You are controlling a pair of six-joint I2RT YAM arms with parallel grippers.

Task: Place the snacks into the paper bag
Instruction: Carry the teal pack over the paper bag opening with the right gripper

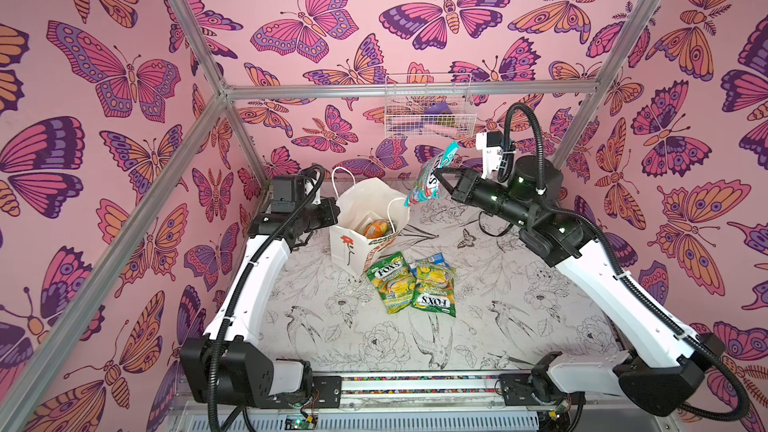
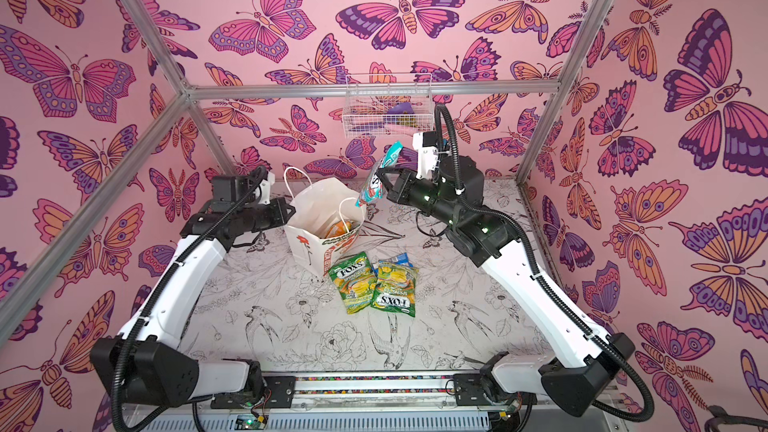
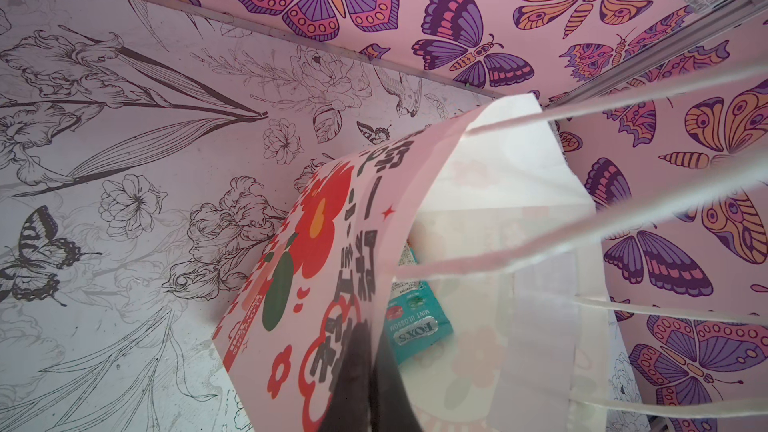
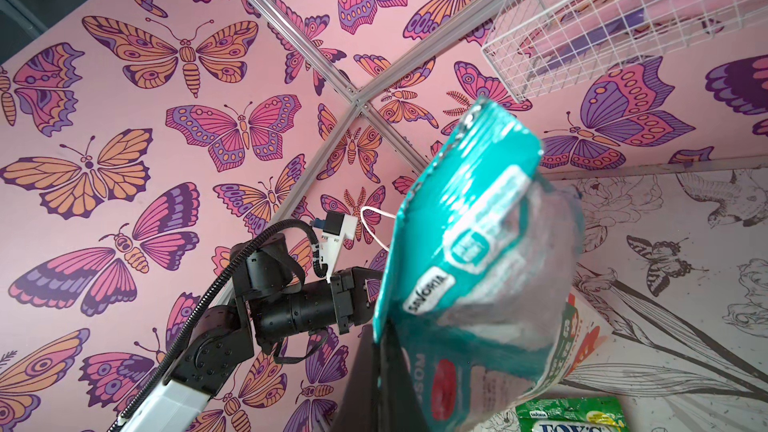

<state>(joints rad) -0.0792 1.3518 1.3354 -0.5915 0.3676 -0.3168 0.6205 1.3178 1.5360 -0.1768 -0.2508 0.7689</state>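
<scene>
Butterfly walls point(image 1: 374, 14) enclose the surface point(image 1: 316, 326); left claw point(image 3: 372, 347) pinches the paper bag point(image 1: 353, 243) by its rim, apparently keeping it open; right claw point(image 1: 441, 184) pinches a teal packet point(image 1: 428, 178) just upper right of its mouth, likely for dropping.

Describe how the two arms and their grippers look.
The left arm and right arm have white shells on the long links and black joints and bases. A black ribbed cable hose runs along each, held by white ties. Green lights glow near the right wrist. The left gripper and right gripper are black, with slim fingers.
</scene>
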